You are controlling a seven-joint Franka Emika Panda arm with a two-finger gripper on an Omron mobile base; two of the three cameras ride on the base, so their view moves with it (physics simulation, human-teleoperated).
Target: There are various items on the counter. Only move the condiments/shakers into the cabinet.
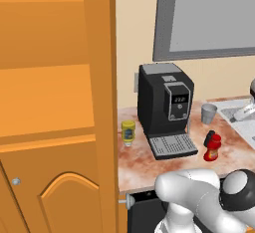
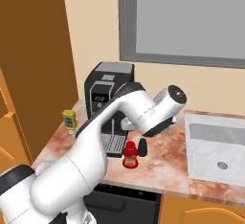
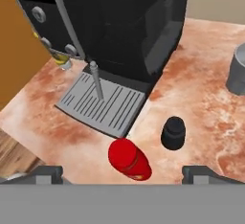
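The red ketchup bottle [image 3: 129, 159] stands on the counter [image 3: 191, 103] just in front of the coffee machine's drip tray. My gripper [image 3: 122, 174] hovers above it, open, the fingertips [image 3: 48, 173] wide apart on either side and holding nothing. The small black shaker [image 3: 173, 133] stands right beside the ketchup bottle [image 2: 129, 155], apart from it. The yellow mustard bottle [image 1: 128, 132] stands left of the machine, near the cabinet [image 1: 50, 102]. The cabinet's upper shelves show bare, with its door [image 1: 99, 77] swung open.
A big black coffee machine [image 1: 167, 107] stands at the back of the counter [image 1: 149, 165]. A grey cup [image 1: 209, 112] sits to its right. A sink [image 2: 215, 146] lies farther right, under a grey window frame. My arm [image 2: 143, 108] arches over the counter in front of the machine.
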